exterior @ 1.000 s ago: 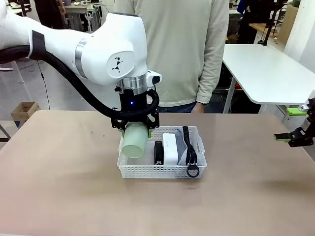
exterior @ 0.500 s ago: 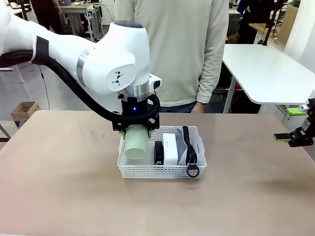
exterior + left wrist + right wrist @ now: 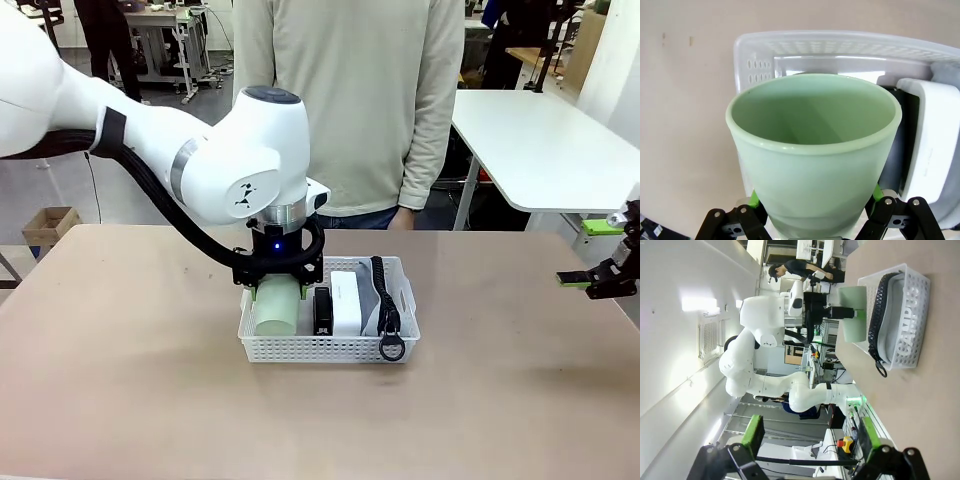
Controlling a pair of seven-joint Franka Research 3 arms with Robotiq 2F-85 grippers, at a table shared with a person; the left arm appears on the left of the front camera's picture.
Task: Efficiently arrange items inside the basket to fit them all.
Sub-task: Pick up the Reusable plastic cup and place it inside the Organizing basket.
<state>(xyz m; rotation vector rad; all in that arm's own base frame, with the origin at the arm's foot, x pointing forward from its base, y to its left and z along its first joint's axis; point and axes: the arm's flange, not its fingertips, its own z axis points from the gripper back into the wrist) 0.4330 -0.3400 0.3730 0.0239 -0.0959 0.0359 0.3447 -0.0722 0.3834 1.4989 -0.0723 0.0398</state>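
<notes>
Left gripper (image 3: 277, 297) is clamping the pale green plastic cup (image 3: 276, 308) in the left end of the shallow white perforated plastic basket (image 3: 330, 346).

In the left wrist view its green-padded fingers (image 3: 756, 200) are pressing both sides of the cup near its base, mouth facing the camera, with the basket's perforated wall beyond. Just beside the cup, the black stapler (image 3: 322, 308) is standing on edge, then the small white rectangular box (image 3: 346, 300), then the grey zip pouch (image 3: 376, 305) with its black strap (image 3: 386, 315) hanging over the near rim. The right wrist view is showing the pouch's "CAMPUS" lettering through the basket's end wall. The right gripper (image 3: 593, 282) is hovering wide open and empty at the table's (image 3: 130, 380) right edge, well apart. A person in a cream sweater (image 3: 350, 100) is standing behind the basket.
</notes>
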